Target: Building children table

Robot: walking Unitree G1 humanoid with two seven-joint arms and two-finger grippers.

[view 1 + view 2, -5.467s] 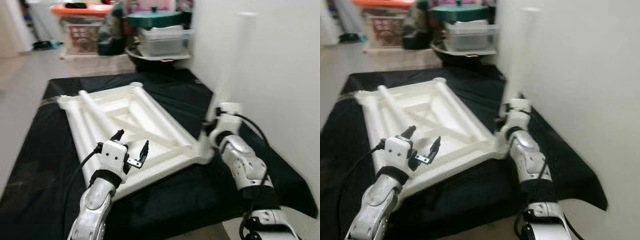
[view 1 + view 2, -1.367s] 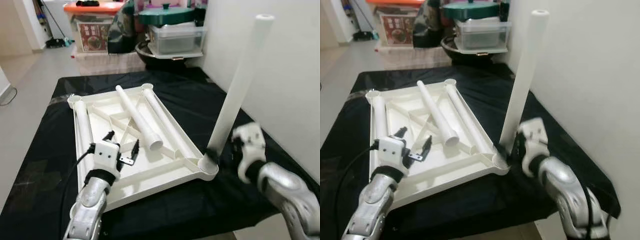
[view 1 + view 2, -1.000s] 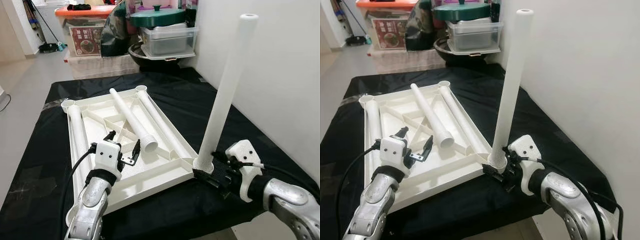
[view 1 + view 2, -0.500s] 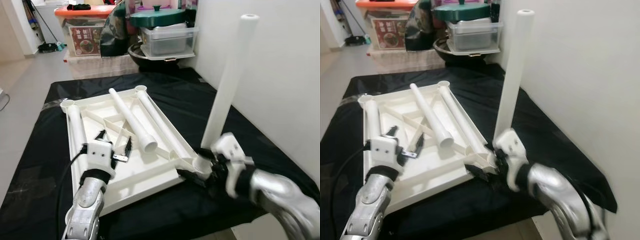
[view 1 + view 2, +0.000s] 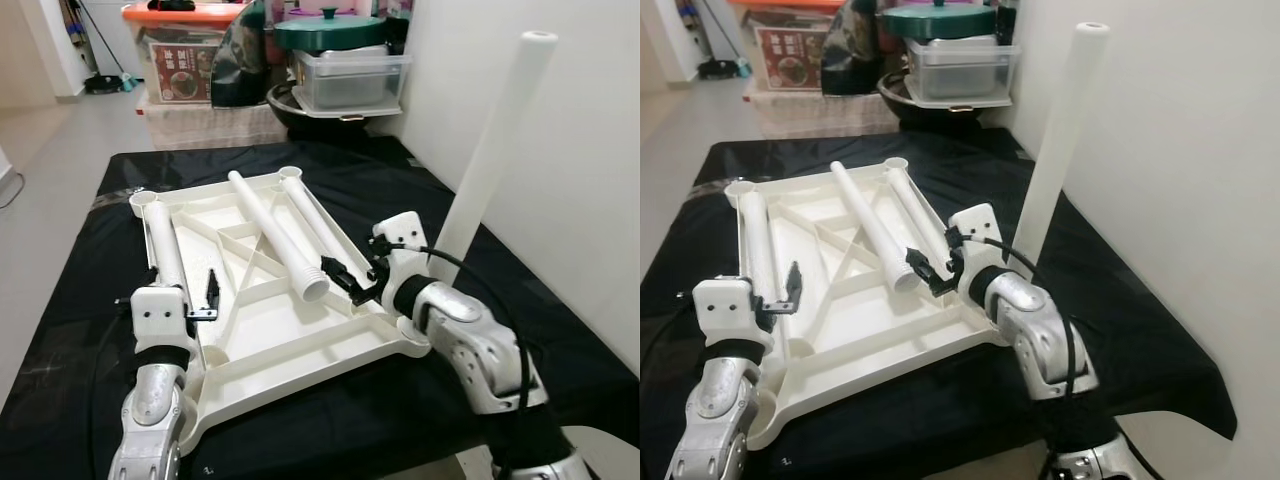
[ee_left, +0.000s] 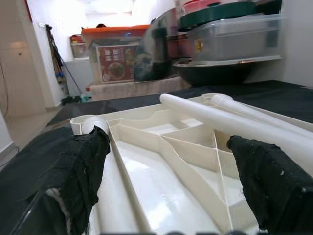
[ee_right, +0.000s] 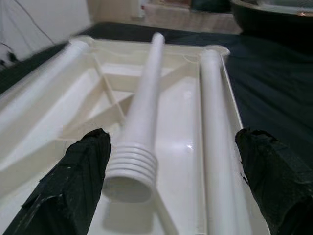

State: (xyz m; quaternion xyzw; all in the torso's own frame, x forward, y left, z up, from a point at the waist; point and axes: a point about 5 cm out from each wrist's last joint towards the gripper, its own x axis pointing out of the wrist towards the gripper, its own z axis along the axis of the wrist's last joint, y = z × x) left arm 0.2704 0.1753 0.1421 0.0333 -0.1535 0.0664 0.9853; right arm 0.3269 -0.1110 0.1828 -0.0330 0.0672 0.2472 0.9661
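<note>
From the left eye view, the upturned white tabletop (image 5: 270, 290) lies on a black-draped table (image 5: 80, 290), one leg (image 5: 490, 150) already standing upright in its near right corner socket. A loose table leg (image 5: 275, 232) lies diagonally across the tabletop's ribs, its long axis running away from the robot and its threaded end nearest the right end effector (image 5: 352, 281), which hovers released just beside that end. The left end effector (image 5: 200, 300), fingers also spread, hangs over the left rim, farther off. In the right eye view the same leg (image 5: 872, 225) ends just before the right end effector (image 5: 930, 272). The left wrist view looks along the tabletop between spread fingers (image 6: 80, 169). The right wrist view shows the threaded end (image 7: 131, 172) between the open fingers (image 7: 73, 178), so the right arm seems better placed.
</note>
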